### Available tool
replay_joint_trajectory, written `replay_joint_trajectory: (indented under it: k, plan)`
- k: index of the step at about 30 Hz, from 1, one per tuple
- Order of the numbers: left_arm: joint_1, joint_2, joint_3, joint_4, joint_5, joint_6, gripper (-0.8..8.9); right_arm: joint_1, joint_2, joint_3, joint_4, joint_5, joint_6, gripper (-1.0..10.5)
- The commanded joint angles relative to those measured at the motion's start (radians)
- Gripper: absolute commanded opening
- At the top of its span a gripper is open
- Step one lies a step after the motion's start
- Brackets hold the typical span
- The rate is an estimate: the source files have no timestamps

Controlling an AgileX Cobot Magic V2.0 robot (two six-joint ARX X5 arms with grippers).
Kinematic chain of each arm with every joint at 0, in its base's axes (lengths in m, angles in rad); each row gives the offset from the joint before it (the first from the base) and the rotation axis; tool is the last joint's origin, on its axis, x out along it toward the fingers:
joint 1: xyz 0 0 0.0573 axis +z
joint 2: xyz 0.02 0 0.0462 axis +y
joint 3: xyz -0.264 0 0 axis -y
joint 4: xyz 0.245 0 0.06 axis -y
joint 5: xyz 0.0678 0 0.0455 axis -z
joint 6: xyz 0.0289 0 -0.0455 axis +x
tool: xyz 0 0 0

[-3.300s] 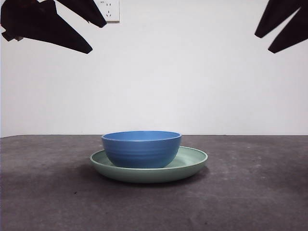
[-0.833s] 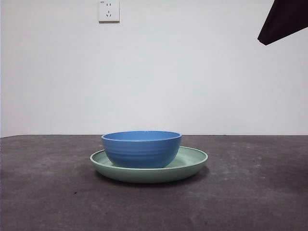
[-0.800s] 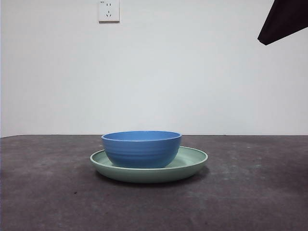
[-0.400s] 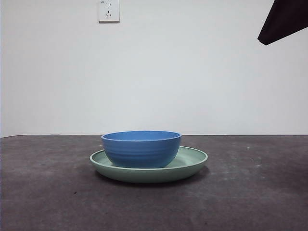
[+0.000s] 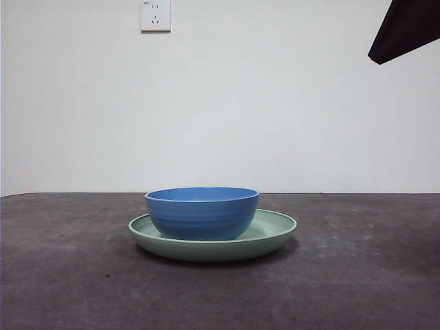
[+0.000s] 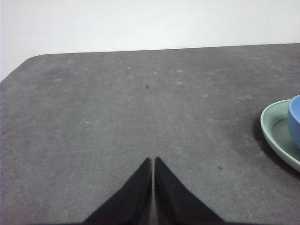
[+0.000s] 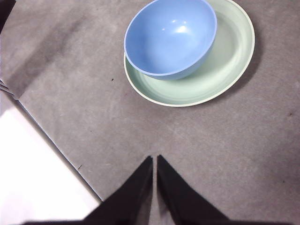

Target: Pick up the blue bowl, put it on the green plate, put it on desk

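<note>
One blue bowl [image 5: 202, 212] sits upright inside one green plate [image 5: 275, 230], resting toward the plate's left side so that more bare green shows on the right. The plate lies flat on the desk [image 5: 357, 275], about midway across it. From above, in the right wrist view, the bowl [image 7: 169, 36] is empty and touches the plate [image 7: 225, 70] on its floor.

Nothing on the desk has shifted in the past second; four seconds ago two dark arm shapes filled the top left corner, and those are gone now, leaving one black tip at the top right.

There are two grippers. The left gripper [image 6: 153, 161] hangs over bare desk well left of the plate [image 6: 276, 136], jaws pressed together. The right gripper [image 7: 154, 160] hangs above the desk near the plate, jaws likewise pressed together, holding nothing.

One white wall socket [image 5: 155, 15] shows on the far wall.
</note>
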Motion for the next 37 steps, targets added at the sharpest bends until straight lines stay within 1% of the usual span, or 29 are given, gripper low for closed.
replay_joint_trajectory:
  k: [1, 27, 29, 31, 34, 37]
  plan:
    - [0.002, -0.001, -0.021, -0.009, -0.005, 0.000, 0.09, 0.006, 0.005, 0.008, 0.010, -0.003, -0.008, 0.1]
    - [0.002, -0.001, -0.021, -0.009, -0.005, -0.001, 0.10, 0.006, 0.004, 0.008, 0.009, -0.003, -0.008, 0.1]
    - [0.002, -0.001, -0.021, -0.009, -0.005, 0.000, 0.10, -0.012, -0.016, 0.008, 0.019, 0.033, -0.051, 0.1]
    - [0.002, -0.001, -0.021, -0.009, -0.005, 0.000, 0.09, -0.040, -0.042, 0.007, 0.046, 0.066, -0.064, 0.1]
    - [0.002, -0.001, -0.021, -0.009, -0.005, 0.000, 0.09, -0.100, -0.102, -0.006, 0.126, 0.087, -0.064, 0.1]
    - [0.002, -0.001, -0.021, -0.009, -0.005, 0.000, 0.09, -0.188, -0.190, -0.056, 0.236, 0.088, -0.064, 0.1]
